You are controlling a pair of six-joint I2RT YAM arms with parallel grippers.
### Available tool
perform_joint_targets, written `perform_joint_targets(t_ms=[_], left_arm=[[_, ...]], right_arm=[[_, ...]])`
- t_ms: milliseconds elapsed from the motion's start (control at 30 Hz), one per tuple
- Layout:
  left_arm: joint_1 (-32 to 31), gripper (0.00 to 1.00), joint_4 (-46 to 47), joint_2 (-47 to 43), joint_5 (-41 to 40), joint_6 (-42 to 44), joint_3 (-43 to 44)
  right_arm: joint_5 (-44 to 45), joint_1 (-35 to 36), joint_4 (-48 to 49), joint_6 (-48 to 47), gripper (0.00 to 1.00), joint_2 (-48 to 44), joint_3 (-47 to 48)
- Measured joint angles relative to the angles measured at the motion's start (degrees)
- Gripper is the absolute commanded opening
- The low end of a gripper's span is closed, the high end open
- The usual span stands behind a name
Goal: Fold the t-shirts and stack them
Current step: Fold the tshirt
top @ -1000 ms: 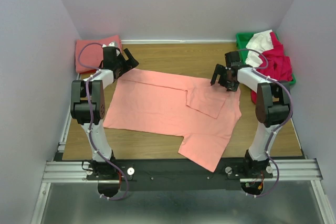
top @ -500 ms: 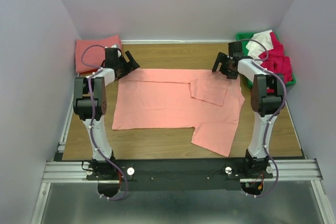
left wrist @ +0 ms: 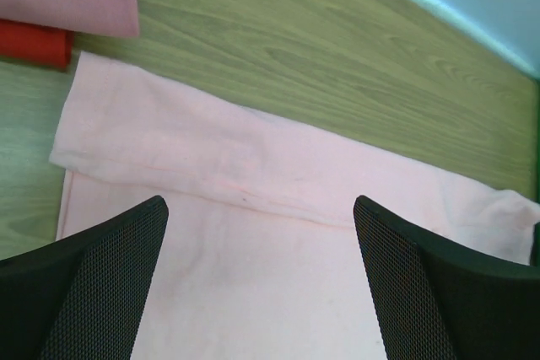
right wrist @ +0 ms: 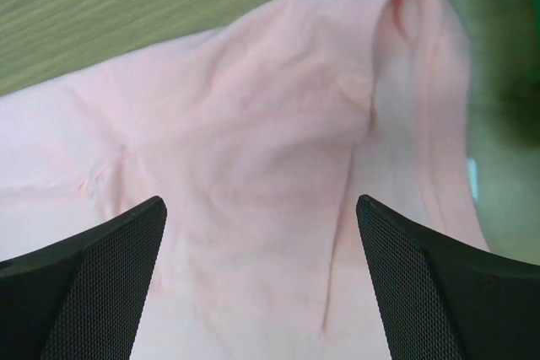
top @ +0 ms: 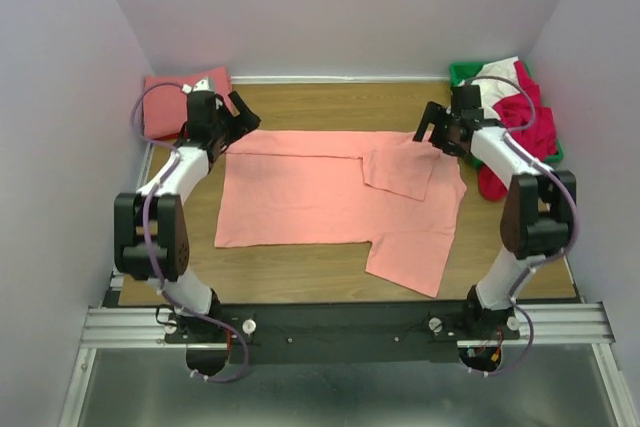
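A salmon-pink t-shirt lies spread on the wooden table, one sleeve folded over its upper right part and a flap hanging toward the front right. My left gripper is open above the shirt's far left corner; the left wrist view shows the cloth between its wide-apart fingers. My right gripper is open above the far right corner; the right wrist view shows wrinkled cloth between its fingers. A folded stack of salmon and red shirts sits at the far left. Neither gripper holds anything.
A green bin at the far right holds white, red and magenta shirts, some spilling over its edge. Lilac walls close in the table on three sides. Bare wood shows behind the shirt.
The shirt was dragged toward the back and flattened a second ago. Since then both grippers have lifted off its far corners; the arms have swung outward.
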Motion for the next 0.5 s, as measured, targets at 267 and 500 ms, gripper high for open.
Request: perform_joint_targets(t_ms=[267,500], left_arm=[[-9.8,0.98,-0.4,-18.2,-4.2,-6.4,-21.7],[-26.9,0.98,-6.8,-31.1,-8.4,-15.2,-34.7]], right_arm=[[2.1,0.0,2.9,5.1,1.00,-24.6,-19.2],[2.1,0.0,2.9,6.6,1.00,-31.4,-25.7]])
